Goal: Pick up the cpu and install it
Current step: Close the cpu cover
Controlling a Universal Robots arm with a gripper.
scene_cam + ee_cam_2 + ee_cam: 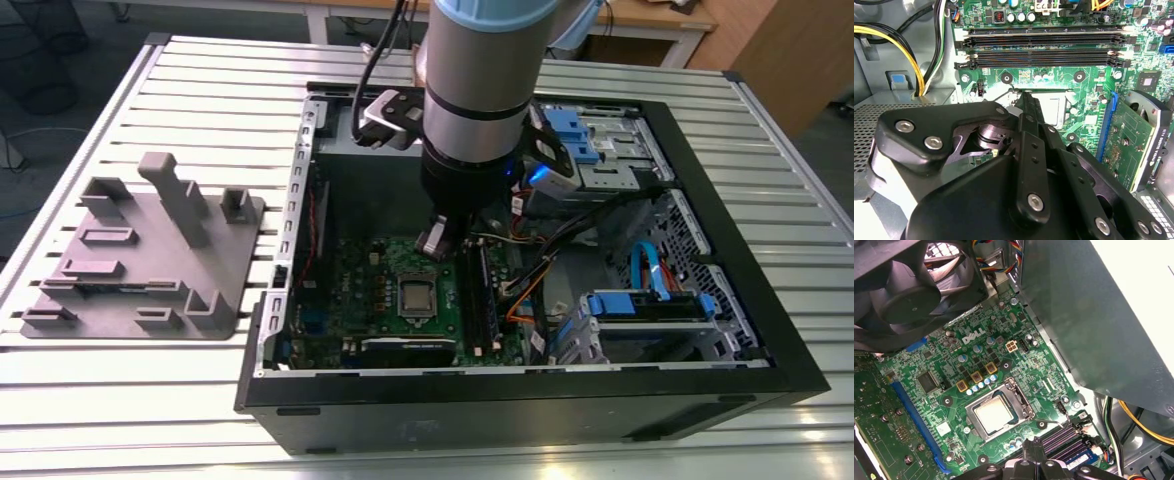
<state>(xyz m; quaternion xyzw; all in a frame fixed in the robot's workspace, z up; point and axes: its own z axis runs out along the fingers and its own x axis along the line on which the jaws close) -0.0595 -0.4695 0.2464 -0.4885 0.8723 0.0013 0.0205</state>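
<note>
The cpu [418, 295] is a pale silver square lying flat in the socket frame on the green motherboard [360, 270] inside the open computer case. In the first wrist view the cpu [993, 413] sits inside the metal socket frame [1024, 400]. My gripper [434, 240] hangs just above the board, a little behind the socket and not touching the chip. Its black tip [1034, 456] shows near the memory slots. In the second wrist view the gripper [1026, 100] body covers part of the cpu [1054, 107].
A grey plastic tray [147, 250] with upright posts stands on the slatted table at the exterior view's left. Around the socket are memory slots [1044, 47], a black fan [904, 295], an expansion card [1134, 145], yellow cables [904, 45] and the case walls [747, 250].
</note>
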